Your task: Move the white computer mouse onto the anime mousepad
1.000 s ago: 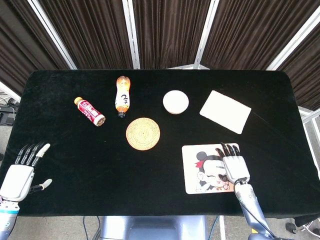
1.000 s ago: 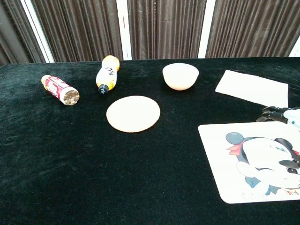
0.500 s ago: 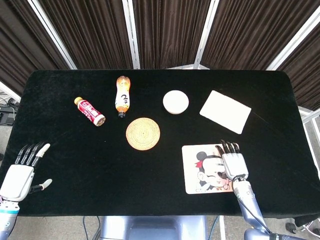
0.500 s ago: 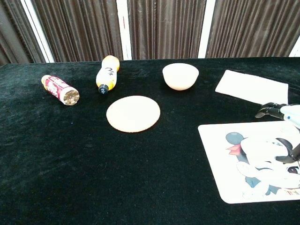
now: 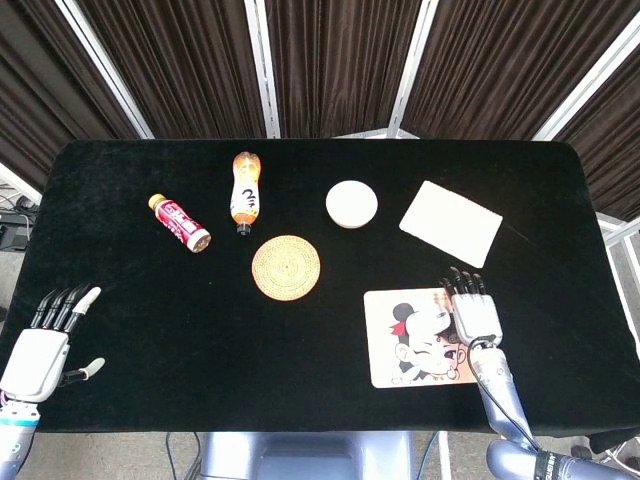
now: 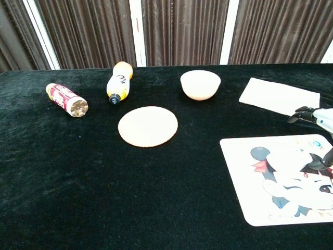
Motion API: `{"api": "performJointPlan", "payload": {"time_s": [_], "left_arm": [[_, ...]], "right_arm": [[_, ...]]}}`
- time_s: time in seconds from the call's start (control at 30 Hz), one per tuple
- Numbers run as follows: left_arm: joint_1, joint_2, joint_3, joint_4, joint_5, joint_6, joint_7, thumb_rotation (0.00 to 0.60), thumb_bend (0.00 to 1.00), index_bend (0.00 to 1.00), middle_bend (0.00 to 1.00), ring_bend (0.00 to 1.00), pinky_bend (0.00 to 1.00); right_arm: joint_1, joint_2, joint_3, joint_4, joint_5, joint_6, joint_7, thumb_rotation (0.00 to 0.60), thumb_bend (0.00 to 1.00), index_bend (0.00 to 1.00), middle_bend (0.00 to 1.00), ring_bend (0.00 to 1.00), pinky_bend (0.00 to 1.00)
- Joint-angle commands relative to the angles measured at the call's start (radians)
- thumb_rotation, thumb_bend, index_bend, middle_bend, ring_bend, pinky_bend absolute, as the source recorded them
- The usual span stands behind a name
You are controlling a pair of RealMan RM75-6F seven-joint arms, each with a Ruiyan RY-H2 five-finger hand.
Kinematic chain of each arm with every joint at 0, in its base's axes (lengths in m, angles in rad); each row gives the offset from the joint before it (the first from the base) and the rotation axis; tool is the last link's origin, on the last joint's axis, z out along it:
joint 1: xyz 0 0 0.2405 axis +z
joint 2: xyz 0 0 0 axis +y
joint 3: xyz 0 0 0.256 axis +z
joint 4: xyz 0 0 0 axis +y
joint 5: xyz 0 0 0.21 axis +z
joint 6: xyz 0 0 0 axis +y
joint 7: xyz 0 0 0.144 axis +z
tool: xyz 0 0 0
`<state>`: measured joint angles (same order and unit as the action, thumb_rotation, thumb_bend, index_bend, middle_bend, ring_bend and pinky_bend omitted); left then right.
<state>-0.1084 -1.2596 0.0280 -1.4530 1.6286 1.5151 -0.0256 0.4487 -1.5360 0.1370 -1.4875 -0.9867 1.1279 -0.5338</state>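
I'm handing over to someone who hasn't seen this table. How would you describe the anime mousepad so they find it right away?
Start at the black table and go to its near right corner, under the right hand. The anime mousepad lies flat there, in front of the plain white cloth. It is the only flat piece printed with a cartoon face.

right robot hand (image 5: pixel 474 312) | shifted rightward and farther back | over anime mousepad (image 5: pixel 415 340) right edge

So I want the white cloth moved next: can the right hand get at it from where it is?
Probably yes. The right hand is over the right edge of the mousepad, fingers pointing toward the cloth, which lies flat just beyond them with only bare table between.
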Motion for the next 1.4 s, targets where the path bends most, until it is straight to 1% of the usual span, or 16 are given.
{"api": "performJointPlan", "payload": {"time_s": [0.03, 0.3, 0.8, 1.1, 1.4], "left_arm": [[0.000, 0.000, 0.000, 0.000, 0.000, -0.001, 0.001, 0.600, 0.08, 0.00, 0.00, 0.00, 0.00], [0.001, 0.001, 0.000, -0.004, -0.001, 0.001, 0.002, 0.600, 0.08, 0.00, 0.00, 0.00, 0.00], [-0.001, 0.005, -0.001, -0.009, -0.010, -0.010, -0.003, 0.600, 0.08, 0.00, 0.00, 0.00, 0.00], [-0.002, 0.005, -0.001, -0.007, -0.013, -0.016, -0.007, 0.600, 0.08, 0.00, 0.00, 0.00, 0.00], [-0.003, 0.004, -0.003, -0.007, -0.022, -0.023, -0.008, 0.600, 0.08, 0.00, 0.00, 0.00, 0.00]], "right_arm": [[0.004, -0.003, 0.001, 0.014, 0.000, 0.001, -0.006, 0.600, 0.17, 0.12, 0.00, 0.00, 0.00], [0.012, -0.017, 0.013, 0.052, 0.004, -0.002, 0.011, 0.600, 0.13, 0.12, 0.00, 0.00, 0.00], [0.027, -0.065, 0.031, 0.097, -0.022, 0.001, 0.060, 0.600, 0.10, 0.12, 0.00, 0.00, 0.00], [0.041, -0.101, 0.041, 0.159, -0.054, 0.008, 0.085, 0.600, 0.07, 0.12, 0.00, 0.00, 0.00], [0.052, -0.122, 0.053, 0.195, -0.080, 0.011, 0.116, 0.600, 0.06, 0.12, 0.00, 0.00, 0.00]]}}
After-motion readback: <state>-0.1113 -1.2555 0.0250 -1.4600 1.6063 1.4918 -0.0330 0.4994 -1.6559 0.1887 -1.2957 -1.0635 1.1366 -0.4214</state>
